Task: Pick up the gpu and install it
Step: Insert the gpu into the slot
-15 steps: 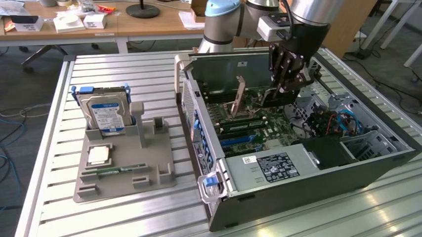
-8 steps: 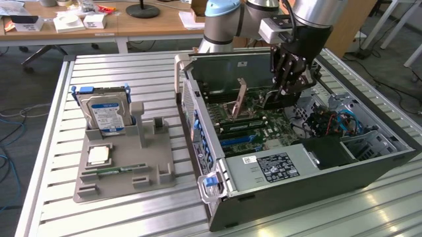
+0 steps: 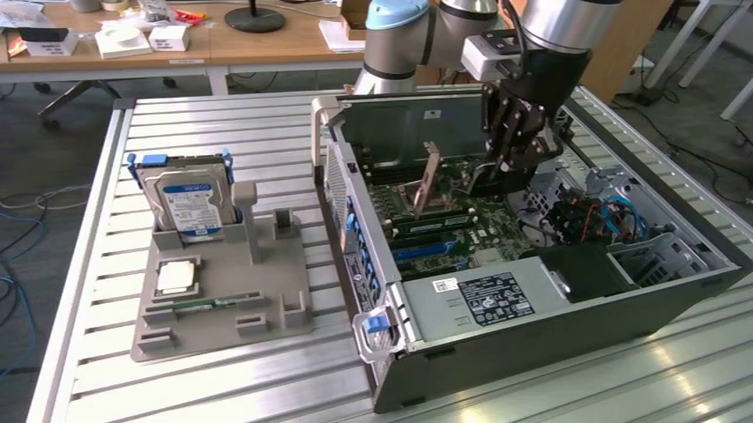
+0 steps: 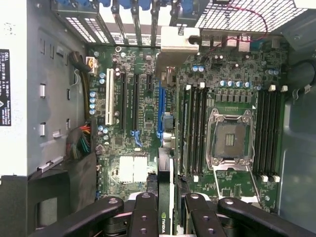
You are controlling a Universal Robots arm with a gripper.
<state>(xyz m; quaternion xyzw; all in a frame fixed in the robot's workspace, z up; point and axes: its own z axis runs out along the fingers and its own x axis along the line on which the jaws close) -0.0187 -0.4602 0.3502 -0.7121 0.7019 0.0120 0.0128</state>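
While the pincer [image 3: 518, 157] hangs inside the open computer case [image 3: 565, 300], its black fingers [image 4: 145, 217] stand narrow, clamped on the gpu [image 4: 164, 197], which sits edge-on between them. A green logo on the card's upper edge shows right between the fingertips. From there the thin dark card runs straight ahead of the pincer, and its silver bracket [image 4: 177, 42] is at the far end, close to the rear wall of the case. Directly beneath the pincer and the card lies the motherboard [image 4: 133, 98], with a blue slot [image 4: 160, 106] running along the same line as the card. Whether the card's lower edge is already in that slot I cannot tell. On one side of the pincer is the CPU socket [image 4: 229, 140], with rows of memory slots on both flanks of it; on the other side are the white and black expansion slots. Well apart from the pincer, outside the case toward the exterior view's left, a blue-labelled hard drive [image 3: 189, 203] stands upright in a grey holder [image 3: 224, 330] on the slatted table [image 3: 94, 370].
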